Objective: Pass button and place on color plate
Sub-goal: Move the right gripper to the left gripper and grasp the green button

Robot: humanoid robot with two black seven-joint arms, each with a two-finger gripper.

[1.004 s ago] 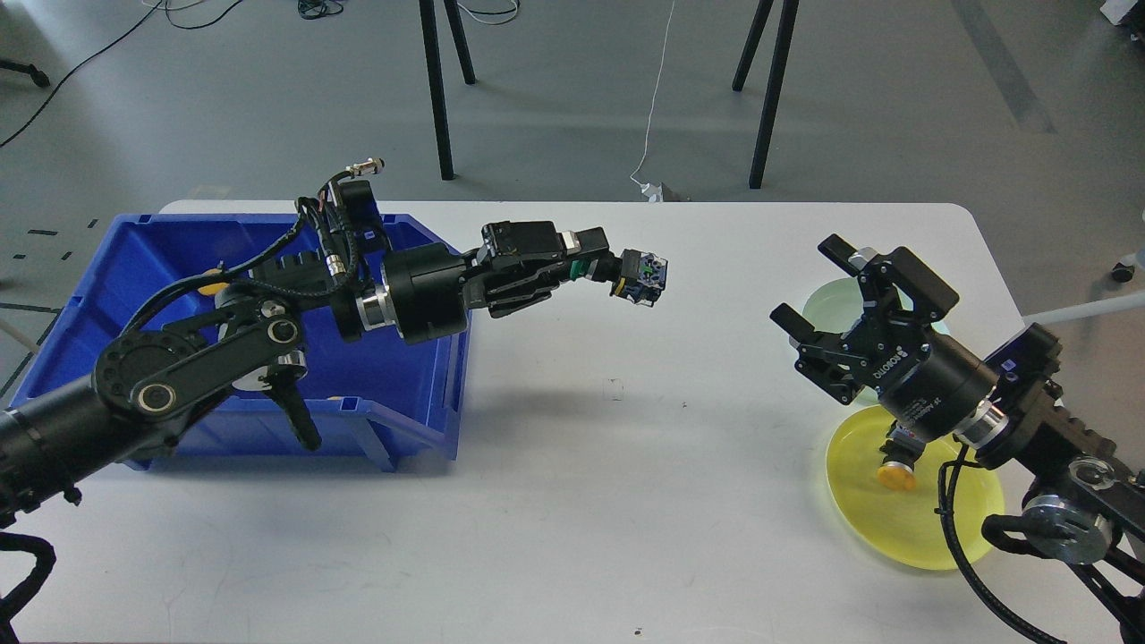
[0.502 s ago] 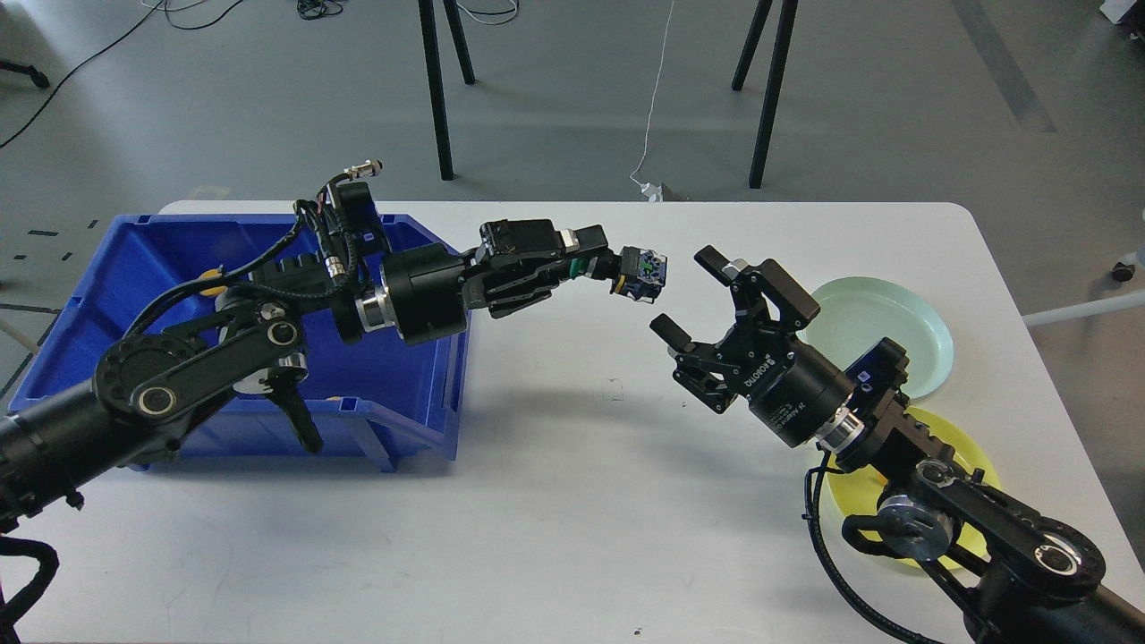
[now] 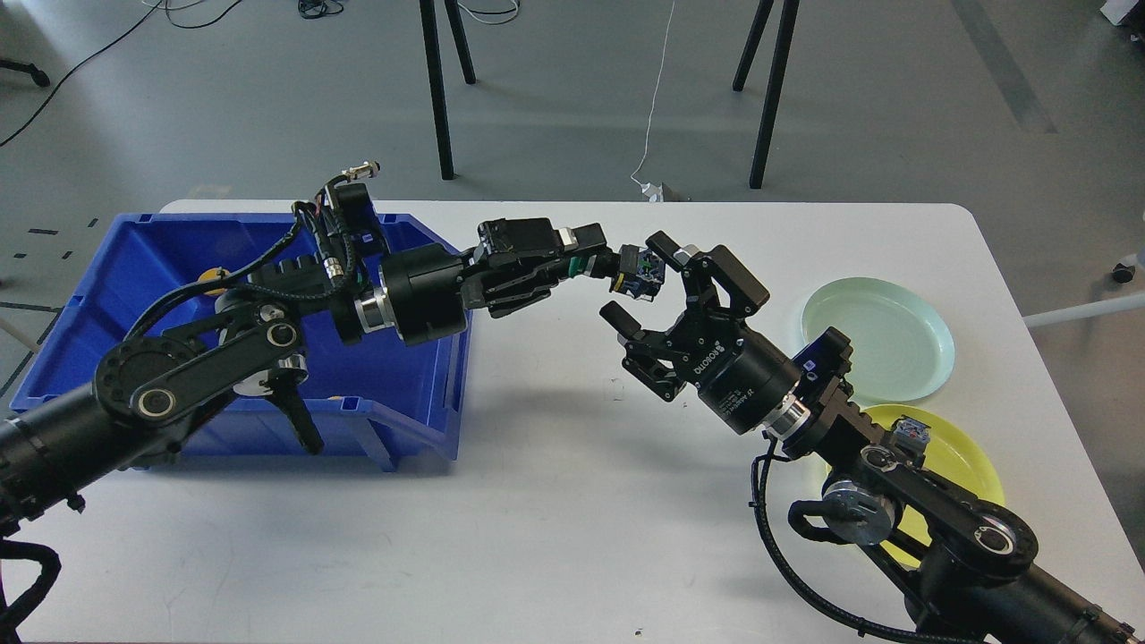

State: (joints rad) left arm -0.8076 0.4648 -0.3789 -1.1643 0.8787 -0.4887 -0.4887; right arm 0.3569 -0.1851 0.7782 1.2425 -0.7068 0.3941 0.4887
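A: Report the layout, starting at the bottom of the frame.

B: The right arm enters from the lower right corner. Behind it on the white surface (image 3: 555, 519) lies a yellow plate (image 3: 962, 447), partly covered by the arm, and above that a pale green plate (image 3: 881, 335). At centre frame the right claw (image 3: 640, 283) stands with its jaws wide apart. Left of centre, the left claw (image 3: 586, 261) is clamped on the button (image 3: 642, 273), a small dark part with a green band, held in the air above the surface. A blue bin (image 3: 107, 268) occupies the left side.

A: Where is the button relative to the right claw?

B: Between its two fingers. Whether either finger touches it cannot be determined.

A: What is the procedure for the current step, the hand-over?

B: By my judgement:
1. Centre the free end of the button between the right fingers.
2. Close the right claw squarely on it.
3. Release the left claw only once the right grip is firm.
4. Choose the plate by the button's cap colour, which is not clear here.
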